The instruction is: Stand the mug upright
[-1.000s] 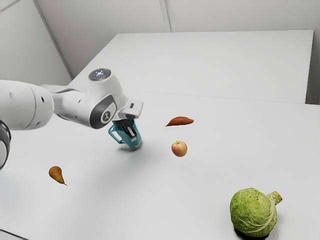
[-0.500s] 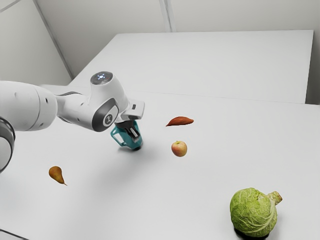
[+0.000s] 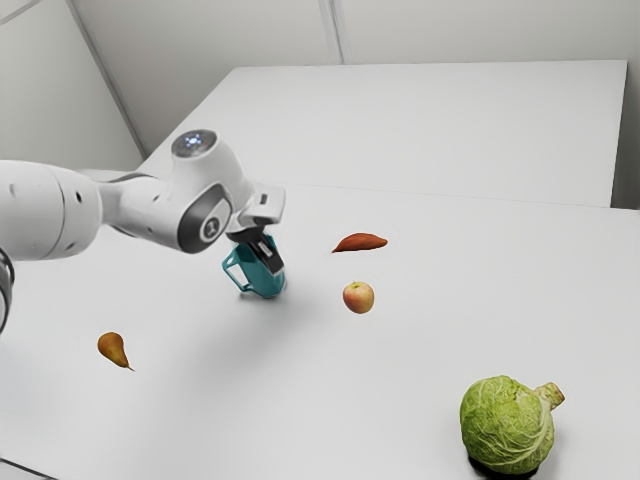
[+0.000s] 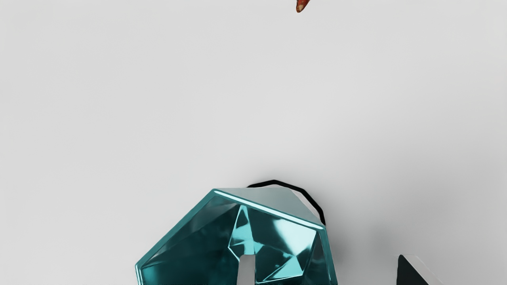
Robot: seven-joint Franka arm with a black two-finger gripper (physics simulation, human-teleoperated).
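Teal mug (image 3: 260,281) released, gripper (image 3: 271,267) now spread astride its wall.

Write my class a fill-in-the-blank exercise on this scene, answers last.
One finger of the black two-finger gripper is ____ the faceted teal mug; the other is outside.
The leafy round cabbage is ____ in colour.
Of the brown pear and round red-yellow apple, the ____ lies nearer the exterior view's left edge.
Missing words: inside; green; pear.

The faceted teal mug (image 3: 256,280) stands upright on the table (image 3: 330,400), mouth upward, handle toward the exterior view's left.
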